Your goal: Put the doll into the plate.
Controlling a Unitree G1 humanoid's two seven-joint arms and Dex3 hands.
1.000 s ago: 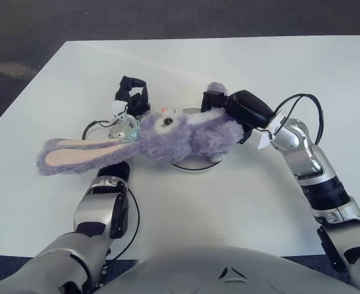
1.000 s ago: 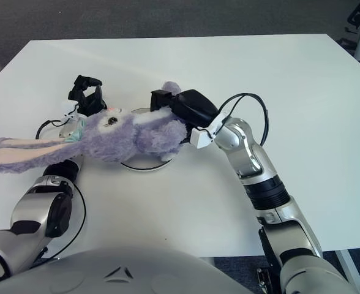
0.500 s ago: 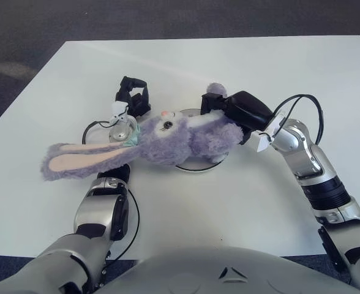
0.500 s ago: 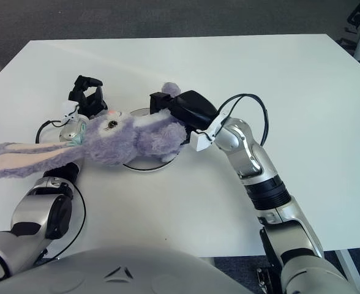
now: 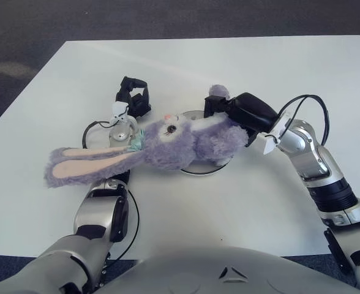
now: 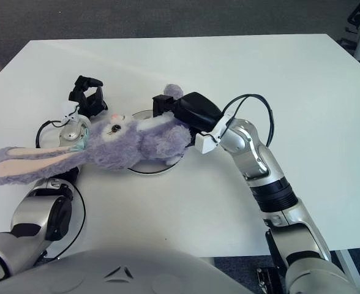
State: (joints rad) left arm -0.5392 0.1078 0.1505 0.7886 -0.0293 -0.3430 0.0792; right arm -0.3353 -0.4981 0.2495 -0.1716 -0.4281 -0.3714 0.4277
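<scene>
left eye view: the doll (image 5: pixel 186 139), a purple plush rabbit, lies on its side across the plate (image 5: pixel 212 168), head toward 9 o'clock. its long ears (image 5: pixel 88 164) run off the plate toward 8 o'clock and cover the left forearm. the right hand (image 5: pixel 229 108) is at the doll's rear end, at 2 o'clock from the plate; its fingers are pressed into the fur, and whether they are closed on it cannot be told. the left hand (image 5: pixel 133 98) shows at 10 o'clock from the doll's head, fingers curled, holding nothing. no writing or brand can be read.

right eye view: the doll (image 6: pixel 137 141) covers most of the plate (image 6: pixel 155 169) on the white table (image 6: pixel 302 79). the plate rim shows at 6 o'clock, below the body, and at about 12 o'clock, above it. a black cable (image 6: pixel 259 107) loops over the right wrist.
</scene>
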